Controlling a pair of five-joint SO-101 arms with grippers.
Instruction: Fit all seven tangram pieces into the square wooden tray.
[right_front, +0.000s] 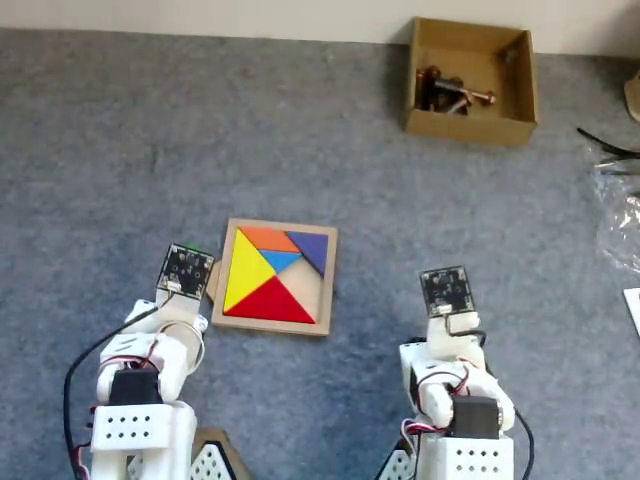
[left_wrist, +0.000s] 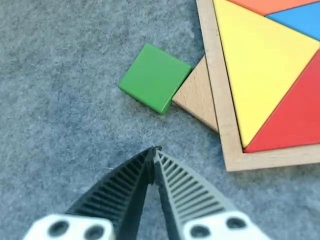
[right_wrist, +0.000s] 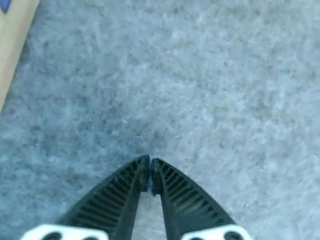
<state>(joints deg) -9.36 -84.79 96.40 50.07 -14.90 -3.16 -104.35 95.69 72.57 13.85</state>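
Grey, felt-like desk (right_front: 400, 200) is carrying everything. Left arm (right_front: 150, 370) and right arm (right_front: 455, 400) are standing side by side at the near edge, and the square wooden tray (right_front: 270, 326) is lying between them, closer to the left arm. Open cardboard box (right_front: 470, 125) is sitting well apart at the far edge, holding some small metal parts. Left end effector (left_wrist: 153, 150) is hovering over bare desk just beside the tray's near corner, its fingers pressed together at the tips and gripping nothing. Right end effector (right_wrist: 150, 161) is hanging over bare desk on the tray's other side, likewise pinched closed and empty. Inside the tray, yellow triangle (right_front: 245, 275) and red triangle (right_front: 272, 300) are lying flat and filling the side toward the left arm. Orange piece (right_front: 270, 238), purple piece (right_front: 312, 250) and blue triangle (right_front: 282, 260) are sitting along the far part. A wood-coloured patch (right_front: 310, 292) is showing in the remaining corner; cannot tell whether it is bare floor or a piece. Green square (left_wrist: 155, 77) is lying on the desk outside the tray, touching a plain wooden triangle (left_wrist: 200, 95) that is resting against the tray's outer rim.
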